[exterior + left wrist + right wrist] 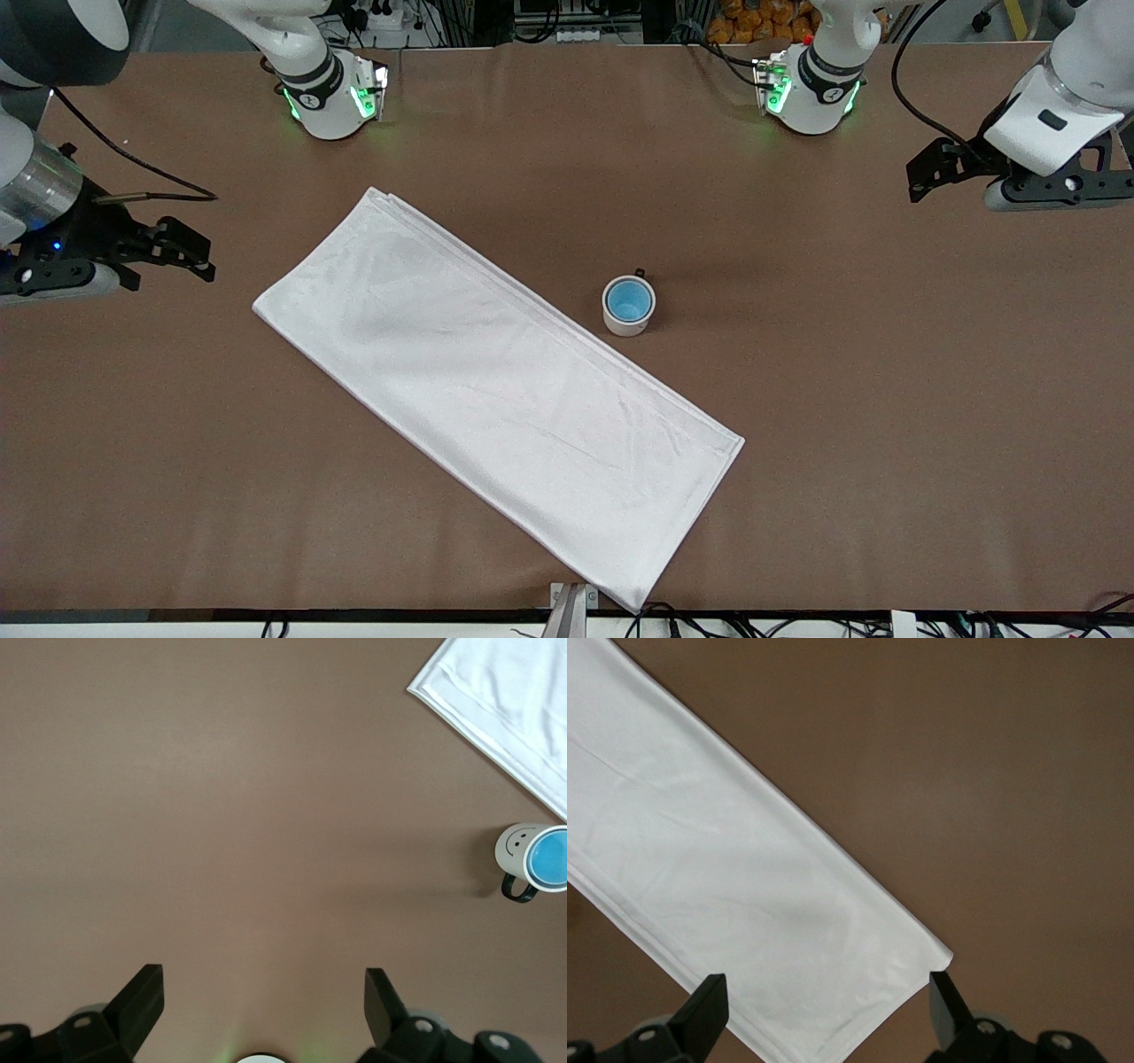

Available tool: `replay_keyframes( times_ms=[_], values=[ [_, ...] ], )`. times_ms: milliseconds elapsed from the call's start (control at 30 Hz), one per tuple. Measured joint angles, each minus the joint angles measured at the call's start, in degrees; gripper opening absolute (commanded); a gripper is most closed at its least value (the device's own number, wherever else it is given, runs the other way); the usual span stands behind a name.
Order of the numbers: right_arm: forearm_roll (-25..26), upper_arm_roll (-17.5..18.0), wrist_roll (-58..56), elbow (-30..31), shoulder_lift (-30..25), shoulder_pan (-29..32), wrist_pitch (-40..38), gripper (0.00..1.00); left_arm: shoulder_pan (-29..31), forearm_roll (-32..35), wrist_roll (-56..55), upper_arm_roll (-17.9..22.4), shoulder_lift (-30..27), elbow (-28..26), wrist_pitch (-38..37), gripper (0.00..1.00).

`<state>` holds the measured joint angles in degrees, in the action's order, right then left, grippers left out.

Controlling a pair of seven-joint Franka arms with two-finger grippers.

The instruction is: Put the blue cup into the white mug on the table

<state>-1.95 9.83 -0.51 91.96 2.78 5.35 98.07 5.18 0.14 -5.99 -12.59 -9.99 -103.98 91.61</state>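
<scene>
The white mug [628,307] stands upright on the brown table [886,399], beside the white cloth. The blue cup [627,300] sits inside it, its blue interior showing within the mug's rim. In the left wrist view the mug [515,846] shows a smiley mark and black handle, with the blue cup [551,859] in it. My left gripper [921,177] is open and empty, up over the table's left-arm end, well apart from the mug; its own view shows it [264,992]. My right gripper [195,252] is open and empty over the right-arm end; its own view shows it [828,1001].
A large white folded cloth [496,385] lies diagonally across the table's middle, from near the right arm's base to the front edge; it also shows in the right wrist view [726,886] and the left wrist view [509,709]. Bare table surrounds the mug toward the left arm's end.
</scene>
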Motion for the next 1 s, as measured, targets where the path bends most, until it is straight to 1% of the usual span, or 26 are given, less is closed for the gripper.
replay_keyframes(
  times_ms=[167,500,1000],
  values=[
    [0.0,0.0,-0.1,-0.8,-0.3,0.6,-1.8,1.00,1.6,0.0,2.4,0.0,0.0,0.2,-0.1,1.00],
    [0.0,0.0,-0.1,-6.0,-1.2,1.7,-8.9,1.00,2.4,0.0,2.8,0.0,0.4,1.9,-0.7,1.00],
    [0.0,-0.1,-0.1,-6.5,-1.2,1.8,-9.5,1.00,3.0,-0.6,2.8,0.9,2.0,5.3,-1.7,1.00]
  ],
)
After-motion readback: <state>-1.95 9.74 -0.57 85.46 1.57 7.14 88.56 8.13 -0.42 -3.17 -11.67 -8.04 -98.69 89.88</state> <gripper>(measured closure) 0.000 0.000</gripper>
